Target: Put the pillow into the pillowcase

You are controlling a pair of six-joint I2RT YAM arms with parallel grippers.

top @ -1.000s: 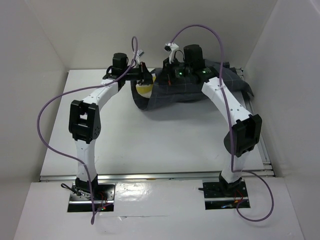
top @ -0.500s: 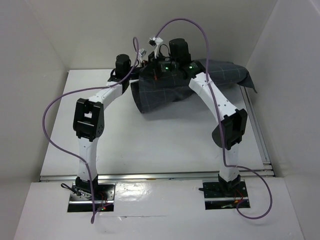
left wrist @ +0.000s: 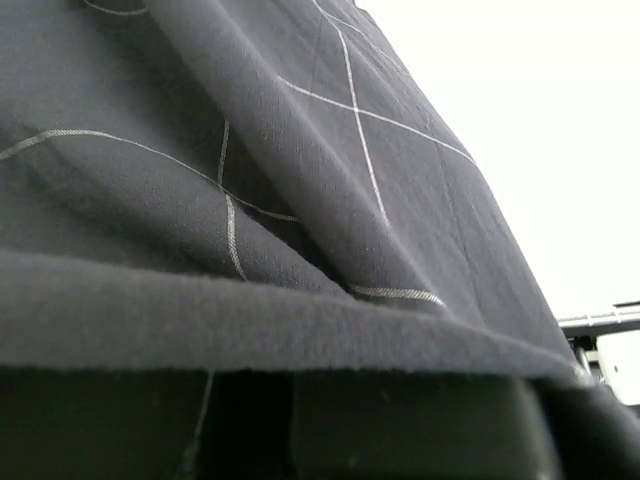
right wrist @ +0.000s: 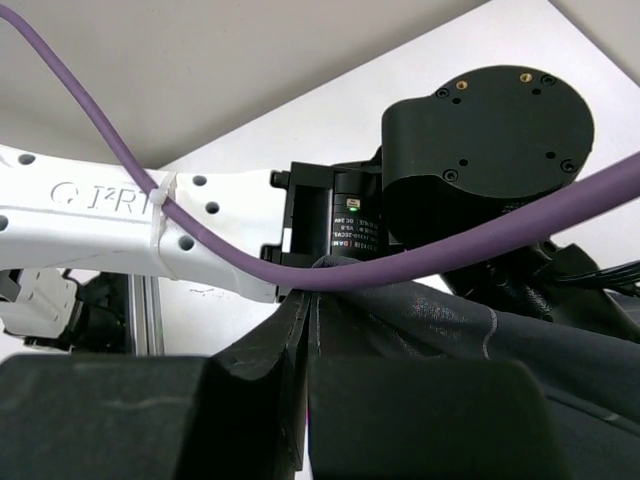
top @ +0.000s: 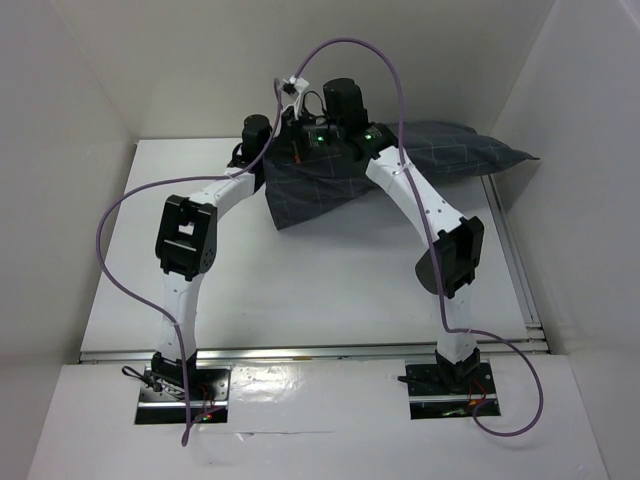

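Observation:
The pillowcase (top: pixel 335 185), dark charcoal with a light grid, hangs lifted at the back of the table, and its far end (top: pixel 490 155) sticks out to the right. The pillow is hidden. My right gripper (top: pixel 303 148) is shut, with a fold of the pillowcase (right wrist: pixel 450 330) pinched between its fingers (right wrist: pixel 255 370). My left gripper (top: pixel 277 152) sits close beside it at the same bunched edge. In the left wrist view the pillowcase (left wrist: pixel 200 150) fills the frame and lies over the shut left gripper (left wrist: pixel 292 400).
The white table (top: pixel 330 290) is boxed in by white walls at the left, back and right. Purple cables (top: pixel 350 45) loop above both arms. The left arm's black wrist motor (right wrist: pixel 480 140) sits right in front of my right gripper. A metal rail (top: pixel 518 275) runs along the table's right edge.
My right gripper has risen a little and shifted left, hoisting the pillowcase. Its far end has swung out to the right, and the yellow edge seen at its opening no longer shows.

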